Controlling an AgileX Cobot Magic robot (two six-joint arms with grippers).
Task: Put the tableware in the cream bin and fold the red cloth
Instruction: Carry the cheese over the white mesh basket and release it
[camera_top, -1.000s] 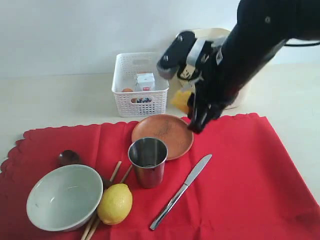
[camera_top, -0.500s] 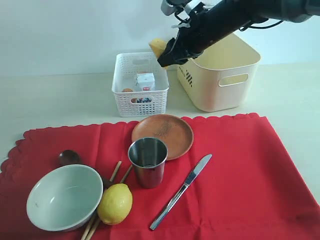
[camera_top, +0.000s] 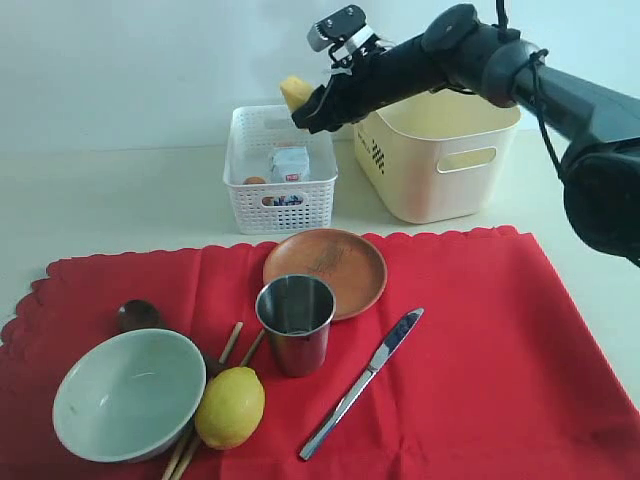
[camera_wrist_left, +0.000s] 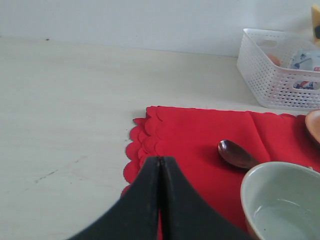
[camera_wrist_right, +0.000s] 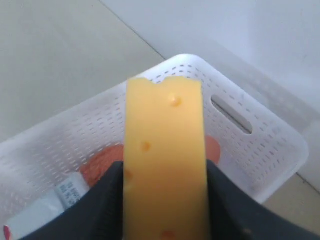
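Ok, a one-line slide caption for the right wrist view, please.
Right gripper holds a cheese slab over the white lattice basket.

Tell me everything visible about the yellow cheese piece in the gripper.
The cheese is a smooth yellow slab with small round holes and a notched far edge. The right gripper clamps its two narrow sides, and it juts out beyond the jaws. It hangs in the air over the white lattice basket, touching nothing else.

Nothing readable — the milk carton (camera_top: 291, 163) label and dark marks on the cream bin (camera_top: 440, 192) are too small
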